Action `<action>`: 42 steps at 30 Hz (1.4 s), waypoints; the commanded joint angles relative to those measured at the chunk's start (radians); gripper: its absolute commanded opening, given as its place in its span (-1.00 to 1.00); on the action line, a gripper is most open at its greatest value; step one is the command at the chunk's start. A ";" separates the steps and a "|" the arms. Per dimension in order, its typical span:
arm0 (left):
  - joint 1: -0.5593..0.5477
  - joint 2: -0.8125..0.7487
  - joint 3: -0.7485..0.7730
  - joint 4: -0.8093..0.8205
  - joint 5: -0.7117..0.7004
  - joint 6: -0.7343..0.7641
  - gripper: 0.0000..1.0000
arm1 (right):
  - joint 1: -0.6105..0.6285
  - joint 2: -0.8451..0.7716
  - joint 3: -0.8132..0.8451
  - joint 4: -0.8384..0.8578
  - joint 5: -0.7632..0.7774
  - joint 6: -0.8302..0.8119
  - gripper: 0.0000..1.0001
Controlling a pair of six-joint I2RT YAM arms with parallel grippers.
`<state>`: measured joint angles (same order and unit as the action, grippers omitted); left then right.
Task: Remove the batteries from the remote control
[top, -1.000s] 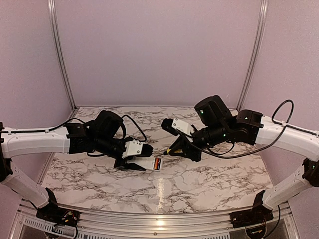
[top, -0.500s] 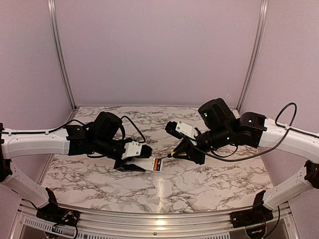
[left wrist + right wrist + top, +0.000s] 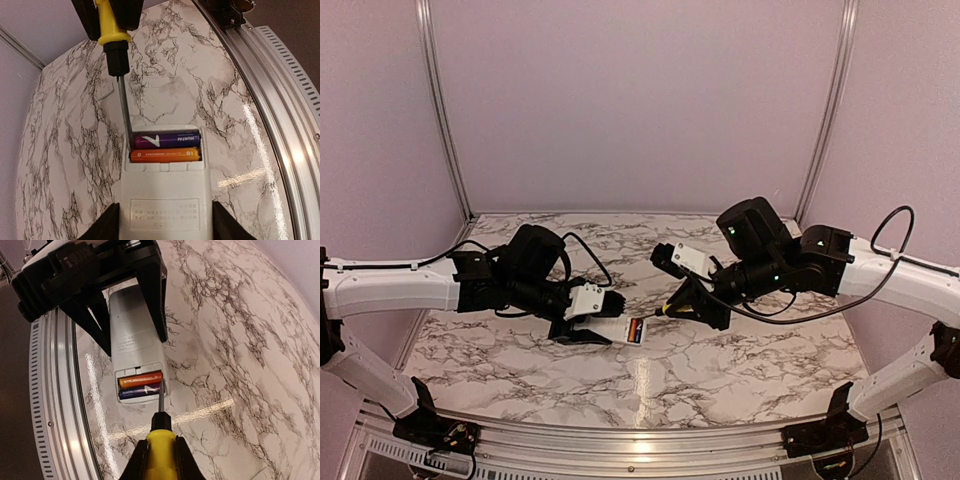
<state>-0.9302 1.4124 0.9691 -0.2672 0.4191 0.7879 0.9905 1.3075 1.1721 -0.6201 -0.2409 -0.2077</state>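
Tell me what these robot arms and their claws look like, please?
The left arm and right arm are white tubes linked by bulky black joints. The left gripper and right gripper each have a white block and black wedge-shaped fingers. Thin black cables loop beside both arms, and small green lights glow on the right arm's joint.

The desk [image 3: 740,350] is a glossy white marble-pattern slab with dark grey veins. A ribbed aluminium rail [image 3: 640,445] runs along its near edge. The left gripper holds one thing above it: a flat white rectangular plastic remote control [image 3: 620,330], near the middle of the desk, a little toward the left edge and the near edge. Its open battery end points toward the right edge.
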 commanded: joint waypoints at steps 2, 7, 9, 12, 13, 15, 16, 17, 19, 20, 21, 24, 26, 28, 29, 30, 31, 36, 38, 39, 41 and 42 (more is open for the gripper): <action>-0.005 0.001 0.003 0.066 0.047 -0.007 -1.00 | 0.009 0.006 0.024 0.055 -0.004 0.023 -1.00; -0.005 0.003 0.003 0.072 0.048 -0.008 -1.00 | 0.009 0.009 0.018 0.064 -0.011 0.028 -1.00; -0.004 0.003 0.004 0.072 0.047 -0.007 -1.00 | 0.009 0.012 0.012 0.064 -0.014 0.031 -1.00; -0.005 0.000 0.004 0.072 0.045 -0.009 -1.00 | 0.009 0.013 0.004 0.061 -0.015 0.031 -1.00; -0.004 -0.001 0.003 0.072 0.044 -0.009 -1.00 | 0.008 0.013 0.001 0.058 -0.013 0.030 -1.00; -0.005 -0.002 0.002 0.072 0.042 -0.008 -1.00 | 0.008 0.014 -0.003 0.045 -0.007 0.024 -1.00; -0.004 0.000 0.002 0.071 0.043 -0.008 -1.00 | 0.008 0.015 -0.004 0.036 -0.003 0.020 -1.00; -0.004 -0.001 0.001 0.072 0.041 -0.009 -1.00 | 0.009 0.014 -0.005 0.025 0.001 0.017 -1.00; -0.004 -0.001 0.000 0.071 0.040 -0.008 -1.00 | 0.008 0.007 -0.007 0.017 0.006 0.013 -1.00; -0.004 -0.003 -0.001 0.071 0.039 -0.008 -1.00 | 0.010 -0.001 -0.010 0.013 0.007 0.012 -1.00; -0.005 -0.004 -0.003 0.071 0.037 -0.009 -1.00 | 0.008 -0.006 -0.013 0.011 0.009 0.011 -1.00; -0.004 -0.004 -0.004 0.073 0.036 -0.008 -1.00 | 0.010 -0.017 -0.022 0.005 0.012 0.013 -1.00; -0.004 -0.004 -0.004 0.075 0.037 -0.010 -1.00 | 0.009 -0.019 -0.027 0.004 0.014 0.014 -1.00; -0.004 -0.004 -0.003 0.075 0.037 -0.009 -1.00 | 0.009 -0.019 -0.028 0.001 0.015 0.016 -1.00; -0.004 -0.004 -0.003 0.075 0.038 -0.009 -1.00 | 0.009 -0.020 -0.029 0.000 0.017 0.016 -1.00; -0.004 -0.005 -0.003 0.075 0.037 -0.009 -1.00 | 0.009 -0.020 -0.028 0.000 0.019 0.016 -1.00; -0.004 -0.004 -0.003 0.075 0.038 -0.010 -1.00 | 0.009 -0.021 -0.029 0.000 0.020 0.016 -1.00; -0.004 -0.007 -0.003 0.076 0.039 -0.010 -1.00 | 0.008 -0.015 -0.028 0.006 0.017 0.016 -1.00; -0.004 -0.009 -0.003 0.076 0.039 -0.011 -1.00 | 0.009 -0.013 -0.026 0.001 0.020 0.016 -1.00; -0.005 -0.010 -0.003 0.077 0.039 -0.011 -1.00 | 0.009 -0.014 -0.026 0.000 0.023 0.016 -1.00; -0.004 -0.013 -0.005 0.074 0.037 -0.011 -1.00 | 0.010 -0.014 -0.025 -0.003 0.026 0.016 -1.00; -0.004 -0.013 -0.006 0.075 0.035 -0.011 -1.00 | 0.009 -0.016 -0.025 -0.005 0.027 0.016 -1.00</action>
<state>-0.9306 1.4155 0.9619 -0.2451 0.4366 0.7849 0.9920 1.2987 1.1503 -0.5842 -0.2424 -0.1905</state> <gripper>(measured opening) 0.580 0.132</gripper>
